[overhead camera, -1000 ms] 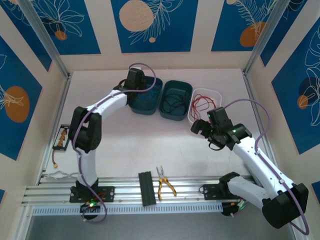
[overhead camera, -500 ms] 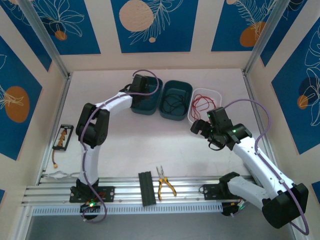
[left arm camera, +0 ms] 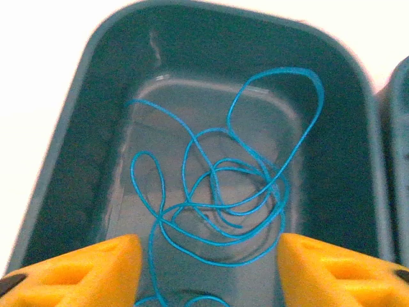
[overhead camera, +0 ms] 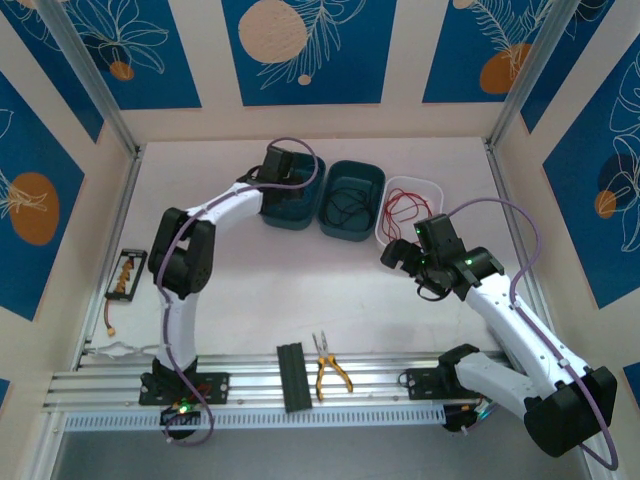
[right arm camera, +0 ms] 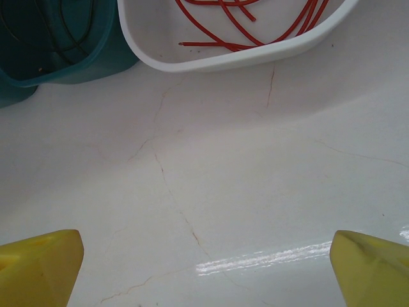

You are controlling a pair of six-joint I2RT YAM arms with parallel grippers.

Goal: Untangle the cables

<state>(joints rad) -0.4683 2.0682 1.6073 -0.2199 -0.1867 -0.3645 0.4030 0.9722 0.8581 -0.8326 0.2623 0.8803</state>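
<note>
White table (overhead camera: 300,290), blue leaf-print panels on the walls around it. Three bins in a row at the far side: left teal bin (overhead camera: 292,222), middle teal bin (overhead camera: 347,233), white bin (overhead camera: 410,180).

Cables are one per bin. The blue cable (left arm camera: 238,206) is a loose loopy heap on the floor of the left teal bin. The black cable (overhead camera: 345,205) is in the middle bin and the red cable (right arm camera: 217,45) in the white one.

My left gripper (left arm camera: 209,259) hangs over the left teal bin, looking into it at a slant. Its jaws are partly apart with nothing clamped. The blue heap lies below and just ahead of the fingers (left arm camera: 102,265). One blue strand runs through the gap at the bottom edge of the wrist view, and I can't tell if it touches a finger.

My right gripper (right arm camera: 206,249) is over bare table just on the near side of the white bin. Its jaws are spread wide, holding nothing and touching nothing. The red cable is ahead of it inside the bin, apart from the fingers.

Pliers (overhead camera: 330,372) lie on the near rail between the arm bases.
</note>
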